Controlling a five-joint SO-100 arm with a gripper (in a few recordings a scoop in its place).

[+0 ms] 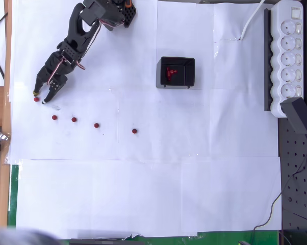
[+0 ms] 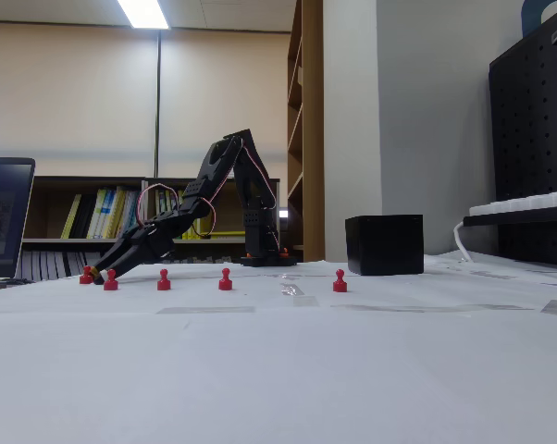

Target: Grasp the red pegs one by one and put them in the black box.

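A black robot arm reaches to the left edge of the white tabletop (image 1: 143, 194) in the overhead view. Its tool (image 1: 43, 96) points down with jaws apart, straddling one red peg (image 1: 36, 99), apparently not yet clamped. Four more red pegs (image 1: 96, 125) stand in a row toward the middle. The black box (image 1: 177, 72) sits near the far edge, with red pegs (image 1: 170, 72) inside.
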